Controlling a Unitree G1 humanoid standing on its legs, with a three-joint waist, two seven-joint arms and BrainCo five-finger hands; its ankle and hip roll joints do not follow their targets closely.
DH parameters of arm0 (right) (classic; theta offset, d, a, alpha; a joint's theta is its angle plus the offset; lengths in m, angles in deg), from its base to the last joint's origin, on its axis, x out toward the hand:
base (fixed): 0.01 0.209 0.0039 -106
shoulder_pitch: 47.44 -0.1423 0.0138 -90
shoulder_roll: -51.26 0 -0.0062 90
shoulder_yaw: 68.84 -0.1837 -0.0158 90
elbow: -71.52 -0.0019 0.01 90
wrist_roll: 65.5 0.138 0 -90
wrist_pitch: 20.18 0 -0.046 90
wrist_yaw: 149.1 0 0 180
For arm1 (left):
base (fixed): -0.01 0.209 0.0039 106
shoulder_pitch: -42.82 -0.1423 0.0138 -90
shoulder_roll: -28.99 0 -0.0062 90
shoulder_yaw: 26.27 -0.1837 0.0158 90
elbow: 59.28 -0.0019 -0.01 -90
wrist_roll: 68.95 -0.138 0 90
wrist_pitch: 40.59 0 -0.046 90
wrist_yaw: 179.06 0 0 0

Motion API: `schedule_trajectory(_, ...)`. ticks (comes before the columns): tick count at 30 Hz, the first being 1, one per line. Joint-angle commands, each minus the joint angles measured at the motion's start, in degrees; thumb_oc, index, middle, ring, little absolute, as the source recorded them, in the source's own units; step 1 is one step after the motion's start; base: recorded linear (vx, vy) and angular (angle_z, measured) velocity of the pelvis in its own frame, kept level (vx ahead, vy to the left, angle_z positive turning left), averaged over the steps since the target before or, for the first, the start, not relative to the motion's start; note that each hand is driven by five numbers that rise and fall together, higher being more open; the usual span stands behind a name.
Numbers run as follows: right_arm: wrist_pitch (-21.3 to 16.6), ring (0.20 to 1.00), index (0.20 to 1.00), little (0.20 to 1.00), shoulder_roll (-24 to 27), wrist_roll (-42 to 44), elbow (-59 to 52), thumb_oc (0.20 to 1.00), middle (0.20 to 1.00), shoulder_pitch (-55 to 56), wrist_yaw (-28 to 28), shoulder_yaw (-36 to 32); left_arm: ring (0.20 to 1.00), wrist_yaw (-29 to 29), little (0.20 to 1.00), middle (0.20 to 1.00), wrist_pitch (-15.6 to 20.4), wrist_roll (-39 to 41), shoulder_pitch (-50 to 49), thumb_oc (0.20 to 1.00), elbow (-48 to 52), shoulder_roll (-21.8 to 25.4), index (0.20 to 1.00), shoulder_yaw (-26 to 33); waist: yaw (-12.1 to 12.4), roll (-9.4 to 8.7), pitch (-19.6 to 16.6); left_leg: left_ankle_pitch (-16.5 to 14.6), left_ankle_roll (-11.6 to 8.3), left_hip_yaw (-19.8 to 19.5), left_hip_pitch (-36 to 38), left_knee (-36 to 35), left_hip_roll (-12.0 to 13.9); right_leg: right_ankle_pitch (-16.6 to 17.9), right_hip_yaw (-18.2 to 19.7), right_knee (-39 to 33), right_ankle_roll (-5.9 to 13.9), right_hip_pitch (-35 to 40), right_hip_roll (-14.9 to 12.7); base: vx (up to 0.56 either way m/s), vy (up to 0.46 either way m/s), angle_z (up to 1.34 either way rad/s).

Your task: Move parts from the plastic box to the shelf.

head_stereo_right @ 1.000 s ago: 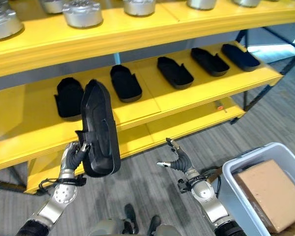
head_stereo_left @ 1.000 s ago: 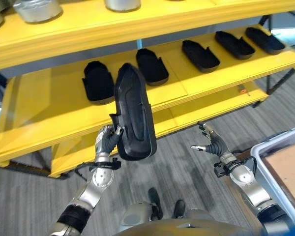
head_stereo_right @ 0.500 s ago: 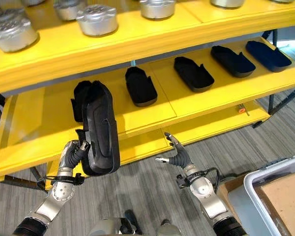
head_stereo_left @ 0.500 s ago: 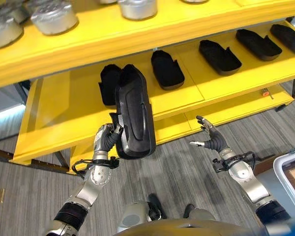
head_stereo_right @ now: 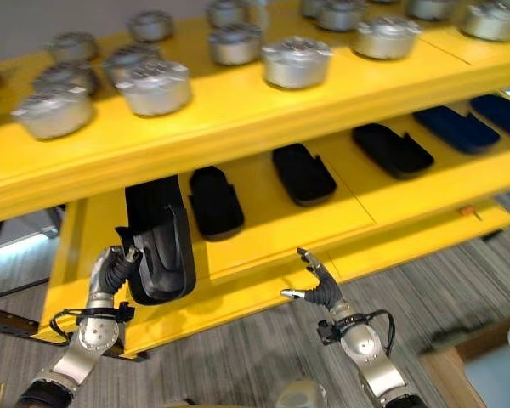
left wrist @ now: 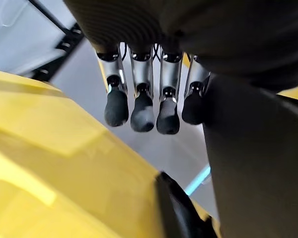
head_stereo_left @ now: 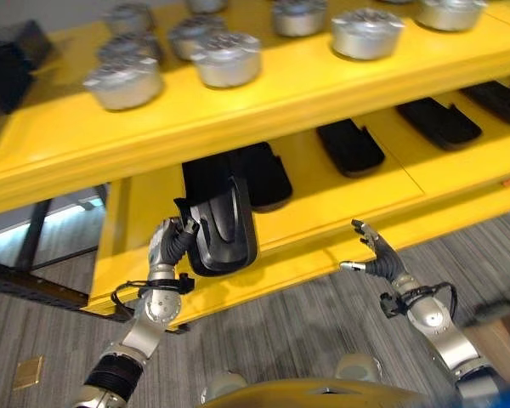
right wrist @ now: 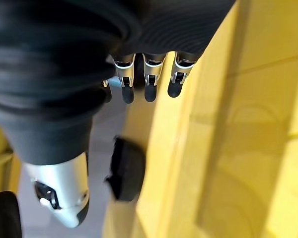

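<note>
The left robot hand (head_stereo_left: 170,244) has its fingers (left wrist: 143,111) curled round the edge of a long black part (head_stereo_left: 223,231), which it holds roughly level at the yellow shelf (head_stereo_left: 340,200) (the part's far end reaches under the top board and overlaps the middle level). Just behind the held part, beyond the left robot hand, another black part (head_stereo_right: 215,201) lies flat on the middle level. More black parts (head_stereo_right: 303,172) sit in a row along that level, running away toward the side of the right robot hand.

The right robot hand (head_stereo_left: 378,257) hangs empty in front of the shelf's lower edge, well apart from the held part. Its fingers are spread and relaxed, with the thumb pointing toward the left robot hand.

On the top board, above both robot hands, stand a number of round silver metal parts (head_stereo_left: 224,58) (squat, with ribbed lids). Grey carpet floor (head_stereo_left: 306,327) lies below the two robot hands.
</note>
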Motion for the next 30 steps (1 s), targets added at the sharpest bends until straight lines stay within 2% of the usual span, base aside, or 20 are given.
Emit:
schedule_trajectory(1,-3.79,1.000,1.000,1.000,0.24,1.33,-4.18,1.000,1.000,-3.63,-0.13,0.08,0.200,2.25,0.200,0.200,4.12,-2.20,0.41,0.200,5.28,1.73,0.200,0.31,0.74,0.19,-0.81,-3.96,0.28,-2.31,0.73,-2.01,-1.46,-4.40,-1.67,2.01,1.12,0.34,4.05,-0.02,0.342,0.34)
schedule_trajectory(4,-3.80,1.000,1.000,1.000,-0.98,0.15,-5.69,1.000,1.000,-4.30,0.01,0.88,0.200,3.81,0.200,0.200,5.28,-3.74,0.03,0.200,5.48,2.39,0.200,-0.01,2.19,0.15,-0.25,-3.79,1.41,-3.15,0.96,-4.21,-3.78,-3.46,-2.74,2.12,2.75,-0.22,3.02,-0.07,0.339,0.22)
schedule_trajectory(5,-3.23,1.000,1.000,1.000,-1.30,-1.64,-7.40,1.000,1.000,-5.30,0.77,1.95,0.200,3.85,0.200,0.200,6.59,-3.95,-0.04,0.200,6.02,2.92,0.200,0.09,3.96,0.13,0.37,-3.75,2.11,-3.09,0.58,-5.21,-5.20,-2.29,-4.88,2.31,3.38,-0.81,1.69,-0.12,0.338,0.03)
schedule_trajectory(7,-2.35,1.000,1.000,1.000,-1.47,-2.08,-8.11,1.000,1.000,-6.04,1.32,2.62,0.200,3.37,0.200,0.200,7.05,-3.53,0.15,0.200,6.31,3.08,0.200,0.03,4.92,0.06,0.63,-3.81,2.45,-2.91,0.31,-5.65,-5.92,-1.64,-6.23,2.28,3.57,-0.94,0.98,-0.12,0.253,0.13)
schedule_trajectory(8,-0.99,1.000,1.000,1.000,-1.65,-2.53,-8.86,1.000,1.000,-7.27,2.26,3.53,0.200,2.35,0.200,0.200,7.78,-3.29,0.42,0.200,6.58,2.89,0.200,0.18,6.42,-0.08,0.80,-3.75,2.78,-2.17,0.08,-6.22,-6.62,-0.29,-8.98,1.74,3.79,-0.88,-0.22,-0.10,0.191,0.14)
schedule_trajectory(10,0.05,1.000,1.000,1.000,-1.54,-2.95,-9.82,1.000,1.000,-8.12,2.18,4.21,0.200,1.72,0.200,0.200,8.46,-2.68,0.48,0.200,6.76,2.53,0.200,0.27,7.57,-0.09,1.05,-3.80,3.05,-1.43,-0.15,-6.50,-7.13,0.41,-11.19,1.90,3.93,-1.00,-1.29,-0.07,0.134,0.02)
schedule_trajectory(11,-0.01,1.000,1.000,1.000,-1.50,-3.22,-10.31,1.000,1.000,-8.09,1.84,4.54,0.200,1.50,0.200,0.200,8.26,-2.45,0.73,0.200,6.73,2.36,0.200,0.30,7.56,-0.27,1.05,-3.70,3.11,-1.57,-0.45,-6.76,-7.41,0.01,-10.71,1.70,3.95,-0.96,-0.47,0.02,0.022,0.06)
schedule_trajectory(12,-0.25,1.000,1.000,1.000,-1.45,-3.50,-11.09,1.000,1.000,-7.82,0.68,5.11,0.200,1.36,0.200,0.200,6.90,-2.24,1.24,0.200,6.67,1.73,0.200,-0.37,6.66,-1.22,1.12,-3.53,3.03,-2.56,-1.04,-7.33,-8.07,-0.69,-7.37,-0.38,3.87,-1.09,3.32,0.08,-0.080,0.14)
schedule_trajectory(14,-1.70,1.000,1.000,1.000,-0.91,-3.93,-10.93,1.000,1.000,-7.87,-1.14,5.66,0.200,1.23,0.200,0.200,5.51,-2.16,2.38,0.200,6.14,0.67,0.200,-1.65,5.46,-2.10,0.96,-3.38,2.67,-4.05,-1.21,-8.01,-8.43,-0.26,-3.10,-3.87,3.60,-0.93,6.05,0.09,-0.133,0.23)
schedule_trajectory(16,-2.67,1.000,1.000,1.000,-0.69,-3.79,-10.41,1.000,1.000,-8.38,-2.14,6.33,0.200,1.64,0.200,0.200,5.02,-3.35,3.27,0.200,5.38,-0.17,0.200,-2.86,4.73,-2.24,1.12,-2.24,2.59,-3.59,-1.79,-8.00,-7.88,1.99,-1.75,-6.36,3.11,-1.31,6.65,0.00,-0.166,0.31)
schedule_trajectory(19,-4.44,1.000,1.000,1.000,0.37,-4.44,-10.11,1.000,1.000,-9.11,-6.02,6.72,0.200,0.99,0.200,0.200,4.15,-3.89,3.92,0.200,3.49,-1.43,0.200,-4.11,3.99,-3.29,0.24,-2.35,1.61,-4.38,-0.91,-8.18,-7.16,2.46,1.02,-8.58,2.51,-0.56,8.62,0.10,-0.319,0.28)
schedule_trajectory(24,-3.58,1.000,1.000,1.000,1.57,-9.47,-12.61,1.000,1.000,-10.79,-10.08,9.03,0.200,-0.06,0.200,0.200,4.02,-2.46,2.09,0.200,4.06,-1.62,0.200,-2.79,5.63,-3.77,-0.45,-2.92,-0.09,-4.51,0.06,-7.00,-5.18,2.68,-1.33,-11.26,1.69,1.87,8.80,0.13,-0.234,0.22)
schedule_trajectory(25,-2.55,1.000,1.000,1.000,2.32,-9.77,-13.95,1.000,1.000,-11.38,-11.01,9.87,0.200,-0.53,0.200,0.200,4.39,-2.14,1.42,0.200,4.17,-1.50,0.200,-2.23,6.11,-4.16,-0.61,-3.07,-0.51,-4.53,-0.32,-6.05,-4.16,2.22,-1.85,-11.18,1.24,2.28,9.11,0.10,-0.174,0.04)
schedule_trajectory(28,-2.28,1.000,1.000,1.000,2.93,-10.45,-14.73,1.000,1.000,-11.93,-11.45,10.35,0.200,-0.54,0.200,0.200,4.35,-2.41,1.07,0.200,4.43,-1.56,0.200,-2.01,6.40,-4.60,-0.56,-3.14,-0.79,-4.57,-0.97,-4.75,-3.01,1.83,-2.14,-10.98,0.70,2.55,9.30,0.04,-0.087,0.00)
schedule_trajectory(30,-1.53,1.000,1.000,1.000,3.70,-9.04,-15.91,1.000,1.000,-13.09,-11.34,10.42,0.200,0.56,0.200,0.200,3.75,-3.41,1.36,0.200,3.97,-1.62,0.200,-1.65,6.43,-5.32,-0.57,-3.21,-1.15,-4.12,-1.49,-3.14,-1.36,1.44,-2.70,-10.84,-0.05,2.96,9.50,0.04,-0.062,-0.03)
